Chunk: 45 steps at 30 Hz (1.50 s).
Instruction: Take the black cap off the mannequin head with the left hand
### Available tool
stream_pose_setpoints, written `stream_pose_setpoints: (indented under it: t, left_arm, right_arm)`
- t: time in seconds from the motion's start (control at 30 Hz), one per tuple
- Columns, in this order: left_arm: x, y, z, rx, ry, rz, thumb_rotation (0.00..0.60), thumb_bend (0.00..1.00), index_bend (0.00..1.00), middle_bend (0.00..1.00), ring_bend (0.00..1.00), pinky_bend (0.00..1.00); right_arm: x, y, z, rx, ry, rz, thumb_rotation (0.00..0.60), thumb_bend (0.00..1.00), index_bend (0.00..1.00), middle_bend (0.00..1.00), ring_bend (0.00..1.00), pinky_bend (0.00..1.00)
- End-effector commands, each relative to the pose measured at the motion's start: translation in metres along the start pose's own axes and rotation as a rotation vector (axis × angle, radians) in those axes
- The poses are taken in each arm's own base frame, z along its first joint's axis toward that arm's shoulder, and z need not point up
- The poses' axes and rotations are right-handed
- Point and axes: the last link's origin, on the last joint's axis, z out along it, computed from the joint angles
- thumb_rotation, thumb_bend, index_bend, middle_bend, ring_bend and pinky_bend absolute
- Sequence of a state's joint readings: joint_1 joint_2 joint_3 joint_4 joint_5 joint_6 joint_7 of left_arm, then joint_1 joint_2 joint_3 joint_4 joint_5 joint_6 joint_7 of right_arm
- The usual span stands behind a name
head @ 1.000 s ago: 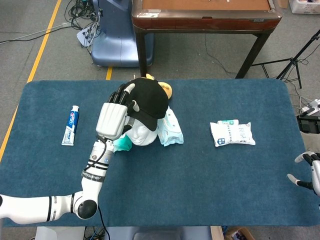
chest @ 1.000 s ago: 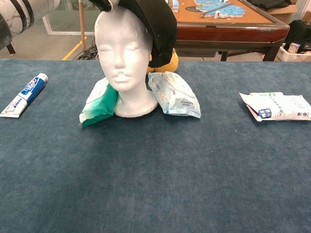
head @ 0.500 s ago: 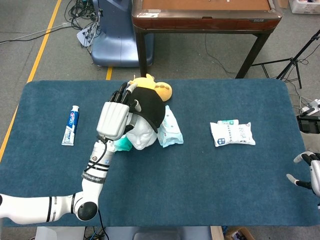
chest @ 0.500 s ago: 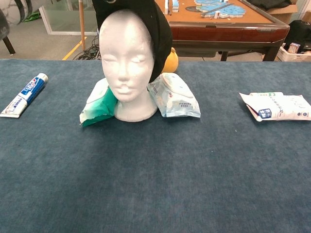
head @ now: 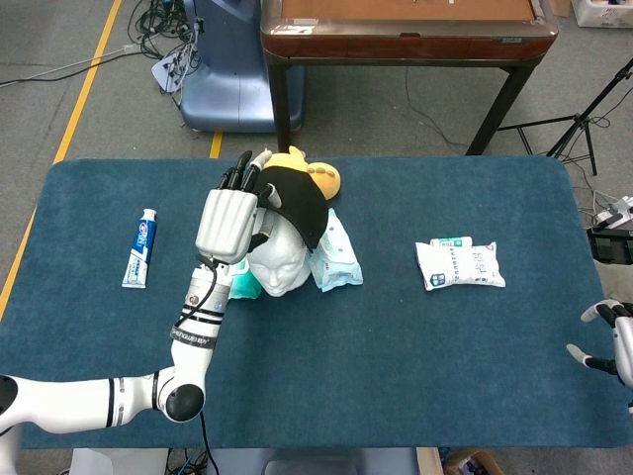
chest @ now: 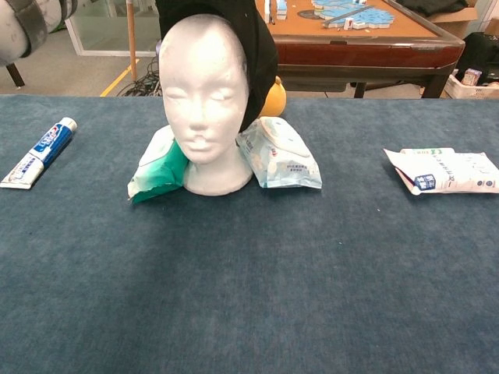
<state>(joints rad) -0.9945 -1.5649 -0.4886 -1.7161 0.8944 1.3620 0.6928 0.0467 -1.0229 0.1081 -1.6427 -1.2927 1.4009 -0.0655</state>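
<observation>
The right hand (head: 611, 341), cut by the frame edge, perhaps holds nothing.

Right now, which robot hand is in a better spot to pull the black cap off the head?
The left hand. Its fingers are already on the black cap atop the mannequin head. The right hand sits far off at the table's right edge, holding nothing.

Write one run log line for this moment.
left hand: holds black cap | cap: still on mannequin head, slid back | right hand: idle, table edge
</observation>
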Motion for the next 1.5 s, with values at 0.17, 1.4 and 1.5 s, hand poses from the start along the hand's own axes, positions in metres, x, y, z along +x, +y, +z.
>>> stream_pose_setpoints:
  t: [0.17,1.4,1.5]
  left_arm:
    - [0.001,-0.004,0.010,0.040,0.019,-0.006,0.600,0.47,0.71,0.11,0.04,0.17]
    - [0.016,-0.104,0.031,0.314,0.122,0.023,0.600,0.47,0.72,0.13,0.04,0.17]
    - [0.015,-0.109,0.031,0.319,0.129,0.025,0.600,0.47,0.72,0.13,0.04,0.17]
  right_arm:
    - [0.000,0.000,0.000,0.002,0.000,0.000,0.600,0.07,0.48,0.39,0.30,0.37]
    - [-0.003,-0.002,0.002,-0.001,-0.011,-0.014,0.600,0.07,0.48,0.39,0.30,0.37]
    - [-0.003,-0.002,0.002,-0.002,-0.011,-0.013,0.600,0.07,0.48,0.39,0.30,0.37]
